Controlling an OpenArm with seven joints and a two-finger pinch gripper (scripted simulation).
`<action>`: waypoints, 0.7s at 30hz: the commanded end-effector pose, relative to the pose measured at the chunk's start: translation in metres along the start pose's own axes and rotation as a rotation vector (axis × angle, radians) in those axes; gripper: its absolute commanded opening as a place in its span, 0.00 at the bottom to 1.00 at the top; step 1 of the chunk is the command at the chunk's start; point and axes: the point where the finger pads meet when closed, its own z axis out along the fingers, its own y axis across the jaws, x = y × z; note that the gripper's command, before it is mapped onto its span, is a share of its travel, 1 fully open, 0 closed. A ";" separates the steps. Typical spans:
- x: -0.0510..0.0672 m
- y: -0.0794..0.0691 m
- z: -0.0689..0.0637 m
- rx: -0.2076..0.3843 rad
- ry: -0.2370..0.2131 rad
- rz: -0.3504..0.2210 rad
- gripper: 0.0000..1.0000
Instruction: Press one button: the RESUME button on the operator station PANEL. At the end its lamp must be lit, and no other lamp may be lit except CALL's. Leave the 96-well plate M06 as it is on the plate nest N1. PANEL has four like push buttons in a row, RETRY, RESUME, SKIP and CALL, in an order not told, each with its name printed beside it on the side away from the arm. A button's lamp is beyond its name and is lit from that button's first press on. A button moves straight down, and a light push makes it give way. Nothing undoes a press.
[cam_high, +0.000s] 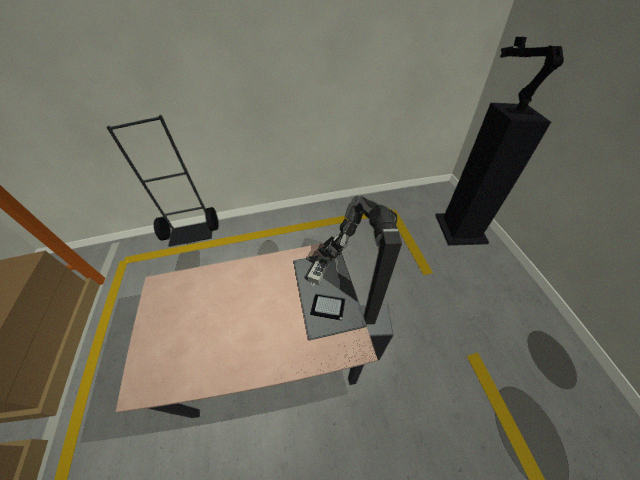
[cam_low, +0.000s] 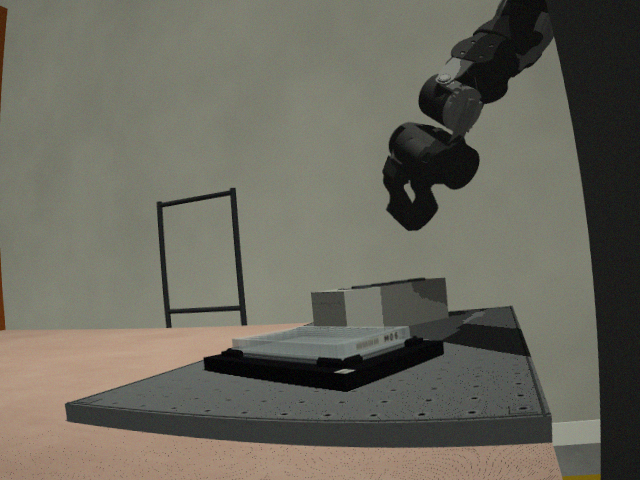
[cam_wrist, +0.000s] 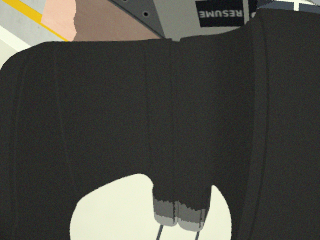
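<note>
The PANEL (cam_low: 379, 307) is a grey box at the back of the dark perforated baseplate; it also shows in the overhead view (cam_high: 316, 269). My gripper (cam_low: 413, 215) is shut and empty, hanging well above the PANEL's right part. In the wrist view the shut fingertips (cam_wrist: 179, 215) and the dark gripper body fill most of the frame. No lamp looks lit. Plate M06 (cam_low: 323, 342) lies on the black nest N1 (cam_low: 325, 368).
The arm's dark column (cam_low: 612, 232) stands at the baseplate's right edge. The baseplate lies on the right end of a pink table (cam_high: 217, 330). A hand truck (cam_high: 165, 180) stands by the back wall, boxes at the left.
</note>
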 end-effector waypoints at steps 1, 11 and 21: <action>-0.002 -0.001 0.000 0.007 -0.007 0.003 0.00; -0.001 0.001 0.000 0.007 -0.007 0.003 0.00; 0.011 0.003 0.014 0.003 -0.007 0.004 0.00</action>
